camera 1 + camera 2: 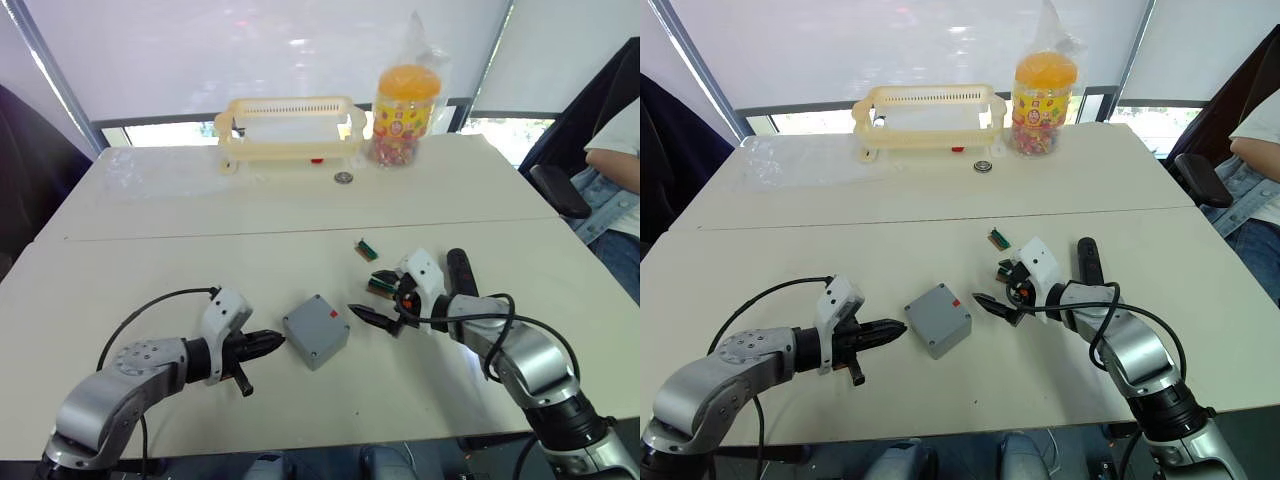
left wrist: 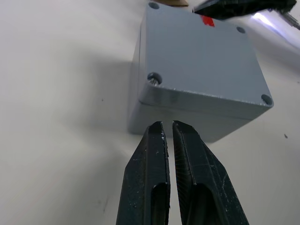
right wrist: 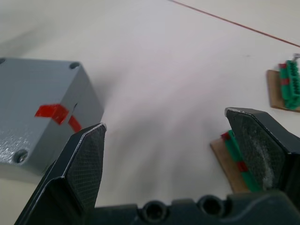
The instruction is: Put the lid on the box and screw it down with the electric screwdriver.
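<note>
Two claws — left (image 2: pixel 168 129), right (image 3: pixel 168 136) — one box (image 1: pixel 316 329)

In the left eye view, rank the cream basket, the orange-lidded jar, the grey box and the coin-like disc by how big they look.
1. Cream basket, widest by far.
2. Orange-lidded jar.
3. Grey box, close to the jar in apparent size; it sits nearer the camera, so this order is unsure.
4. Coin-like disc, smallest.

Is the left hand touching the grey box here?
Apart. In the left wrist view, the left hand, fingers nearly closed, stops short of the box, though the tips overlap its near side in the picture.
</note>
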Robot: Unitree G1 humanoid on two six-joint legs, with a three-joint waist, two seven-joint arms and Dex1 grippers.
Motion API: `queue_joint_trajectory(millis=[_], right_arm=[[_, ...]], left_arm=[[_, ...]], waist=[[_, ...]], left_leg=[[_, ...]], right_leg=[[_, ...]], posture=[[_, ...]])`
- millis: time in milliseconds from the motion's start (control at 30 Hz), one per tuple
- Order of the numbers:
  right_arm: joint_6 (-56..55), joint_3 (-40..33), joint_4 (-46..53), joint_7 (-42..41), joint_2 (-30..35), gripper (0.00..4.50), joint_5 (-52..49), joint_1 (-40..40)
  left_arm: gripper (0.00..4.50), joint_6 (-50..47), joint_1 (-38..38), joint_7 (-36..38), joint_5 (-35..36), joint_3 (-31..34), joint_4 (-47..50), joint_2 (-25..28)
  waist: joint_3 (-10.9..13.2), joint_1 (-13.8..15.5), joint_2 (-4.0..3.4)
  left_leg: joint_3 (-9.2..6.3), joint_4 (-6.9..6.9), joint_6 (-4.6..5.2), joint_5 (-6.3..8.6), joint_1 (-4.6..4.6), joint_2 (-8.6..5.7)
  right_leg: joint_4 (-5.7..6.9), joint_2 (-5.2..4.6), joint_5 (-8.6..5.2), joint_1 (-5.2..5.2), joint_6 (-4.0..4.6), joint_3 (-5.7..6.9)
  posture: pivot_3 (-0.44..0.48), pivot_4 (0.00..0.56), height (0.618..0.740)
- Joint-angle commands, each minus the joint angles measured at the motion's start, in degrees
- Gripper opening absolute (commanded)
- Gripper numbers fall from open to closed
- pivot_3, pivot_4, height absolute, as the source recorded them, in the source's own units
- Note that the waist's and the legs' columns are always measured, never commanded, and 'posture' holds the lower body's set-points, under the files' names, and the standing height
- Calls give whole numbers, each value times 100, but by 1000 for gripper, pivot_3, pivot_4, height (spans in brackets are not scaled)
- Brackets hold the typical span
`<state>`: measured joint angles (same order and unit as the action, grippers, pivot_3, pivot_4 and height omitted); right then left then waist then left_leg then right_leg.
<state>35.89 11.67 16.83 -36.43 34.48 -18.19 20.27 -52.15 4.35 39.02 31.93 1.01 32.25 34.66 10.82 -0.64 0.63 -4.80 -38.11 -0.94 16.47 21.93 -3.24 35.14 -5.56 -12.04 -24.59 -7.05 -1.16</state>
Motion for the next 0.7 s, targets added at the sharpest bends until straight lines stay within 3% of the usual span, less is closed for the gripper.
queue_joint_trajectory(millis=[33,367,700], right_arm=[[-91,19,287,-113,-40,4442,30,-97],[441,66,1090,158,-198,4442,-46,-591],[563,136,1172,300,-366,4442,36,-635]], left_arm=[[260,192,202,-54,-96,-149,-86,-26],[260,638,649,141,-398,-512,-606,32],[260,845,793,320,-578,-585,-859,79]], waist=[[0,3,0],[0,-1,0],[0,0,0]], left_leg=[[0,0,0,0,0,0],[-1,0,0,0,0,-1],[0,0,0,0,-1,0]], right_leg=[[0,0,0,0,0,0],[0,0,0,1,1,0],[0,0,0,1,1,1]], posture=[[0,150,740],[0,150,740],[0,150,740]])
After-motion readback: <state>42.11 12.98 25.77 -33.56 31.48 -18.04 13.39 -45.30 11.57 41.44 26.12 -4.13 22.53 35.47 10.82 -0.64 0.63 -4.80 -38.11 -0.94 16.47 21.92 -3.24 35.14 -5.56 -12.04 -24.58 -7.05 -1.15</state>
